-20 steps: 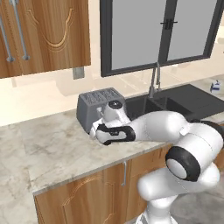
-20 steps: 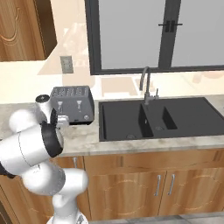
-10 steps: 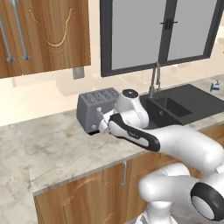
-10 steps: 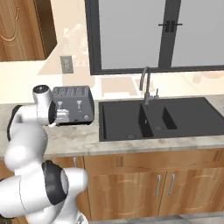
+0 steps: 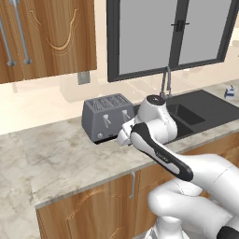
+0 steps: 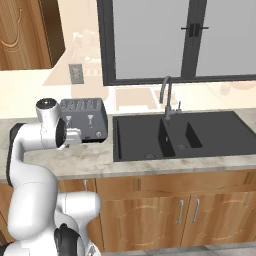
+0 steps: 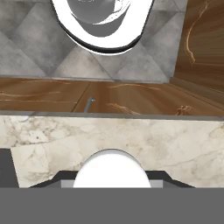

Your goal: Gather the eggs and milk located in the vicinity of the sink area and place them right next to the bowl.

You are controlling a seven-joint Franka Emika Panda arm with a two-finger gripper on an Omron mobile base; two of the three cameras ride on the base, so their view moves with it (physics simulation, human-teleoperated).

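marble counter, arm folded by the toaster, milk far off past the sink

kitchen counter (image 5: 60, 154) runs under a dark-framed window; the gripper (image 5: 125, 136) hangs low in front of the grey toaster (image 5: 106, 116), its tips hard to make out but held apart with a white rounded object between them. the milk (image 5: 229, 92), a small white and blue carton, stands upright past the far end of the sink area (image 5: 200, 109), at about 2 o'clock from the hand in the left base view and well apart from it, so the coming move looks like a long swing or drive rightward across the basin. the right base view shows both basins and the faucet (image 6: 166, 95) squarely. the hand view looks down on the counter edge (image 7: 109, 114) and cabinet fronts
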